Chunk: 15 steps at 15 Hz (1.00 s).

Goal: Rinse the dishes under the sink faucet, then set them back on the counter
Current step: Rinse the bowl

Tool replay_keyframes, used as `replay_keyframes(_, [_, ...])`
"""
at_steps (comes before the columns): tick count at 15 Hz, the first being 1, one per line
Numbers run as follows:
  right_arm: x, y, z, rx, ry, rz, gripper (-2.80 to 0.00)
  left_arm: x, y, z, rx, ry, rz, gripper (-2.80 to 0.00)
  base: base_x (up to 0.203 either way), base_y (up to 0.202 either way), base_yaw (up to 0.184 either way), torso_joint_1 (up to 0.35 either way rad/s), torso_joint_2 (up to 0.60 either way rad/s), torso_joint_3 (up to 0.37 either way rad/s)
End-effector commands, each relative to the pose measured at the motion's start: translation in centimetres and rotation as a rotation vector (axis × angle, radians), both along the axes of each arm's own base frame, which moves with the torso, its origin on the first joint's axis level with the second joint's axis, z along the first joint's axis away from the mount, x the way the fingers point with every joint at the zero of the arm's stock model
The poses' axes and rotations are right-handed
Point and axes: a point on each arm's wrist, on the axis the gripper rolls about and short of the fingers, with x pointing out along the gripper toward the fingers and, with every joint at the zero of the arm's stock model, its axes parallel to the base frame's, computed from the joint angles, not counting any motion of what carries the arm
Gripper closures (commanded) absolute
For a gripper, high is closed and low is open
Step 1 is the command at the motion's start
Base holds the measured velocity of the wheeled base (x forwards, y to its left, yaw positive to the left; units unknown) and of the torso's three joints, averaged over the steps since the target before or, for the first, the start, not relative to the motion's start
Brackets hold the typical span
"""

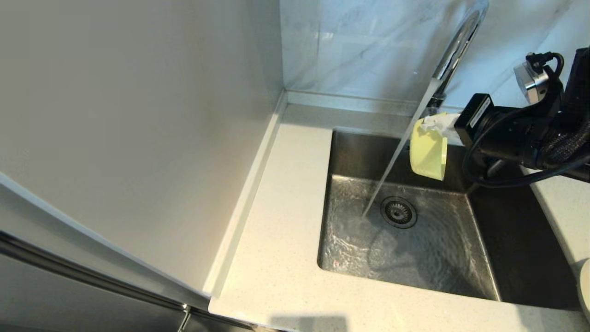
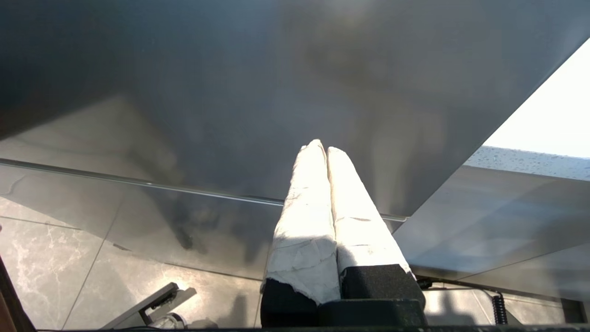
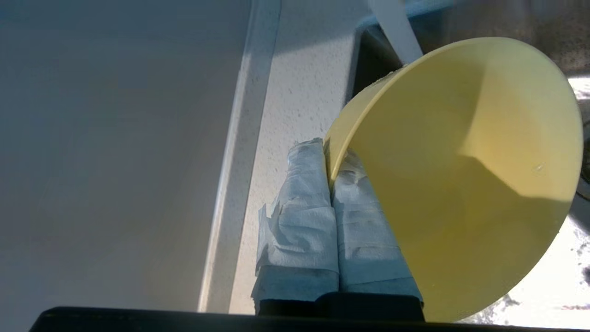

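My right gripper [image 1: 441,123] is shut on the rim of the pale yellow bowl [image 1: 428,151], holding it on its side above the back of the sink [image 1: 479,276], just right of the water stream. In the right wrist view the taped fingers [image 3: 304,221] pinch the bowl [image 3: 461,175] at its edge. Water runs from the chrome faucet [image 1: 456,46] and lands left of the drain strainer [image 1: 399,212]. My left gripper [image 2: 321,148] is shut and empty, parked low beside a cabinet, out of the head view. At the head view's right edge, a sliver of the white dish [image 1: 585,286] shows. The chopsticks are out of view.
The speckled counter [image 1: 286,221] runs left of and in front of the sink, bounded on the left by a tall pale panel [image 1: 138,115]. The marble wall [image 1: 368,46] stands behind. Rippling water covers the sink floor.
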Motion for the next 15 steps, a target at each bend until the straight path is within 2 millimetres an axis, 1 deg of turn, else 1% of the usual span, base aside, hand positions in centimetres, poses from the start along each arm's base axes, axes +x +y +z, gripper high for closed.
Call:
replay_keyframes(1, [0.9, 0.3, -0.5, 0.003, 0.005, -0.003, 0.0, 0.0, 0.0, 0.0, 0.0, 0.0, 0.0, 0.0, 0.0, 0.0, 0.0, 0.0, 0.0, 0.0])
replay_keyframes(5, [1.9, 0.5, -0.8, 0.001, 0.001, -0.015, 0.0, 0.0, 0.0, 0.0, 0.0, 0.0, 0.0, 0.0, 0.0, 0.0, 0.0, 0.0, 0.0, 0.0])
replay_keyframes(7, [2.0, 0.5, -0.7, -0.001, -0.004, -0.037, 0.0, 0.0, 0.0, 0.0, 0.0, 0.0, 0.0, 0.0, 0.0, 0.0, 0.0, 0.0, 0.0, 0.0])
replay_keyframes(13, [1.9, 0.5, -0.9, -0.007, 0.003, -0.032, 0.0, 0.0, 0.0, 0.0, 0.0, 0.0, 0.0, 0.0, 0.0, 0.0, 0.0, 0.0, 0.0, 0.0])
replay_keyframes(15, [1.1, 1.3, -1.3, -0.058, -0.002, 0.039, 0.0, 0.0, 0.0, 0.0, 0.0, 0.0, 0.0, 0.0, 0.0, 0.0, 0.0, 0.0, 0.0, 0.0])
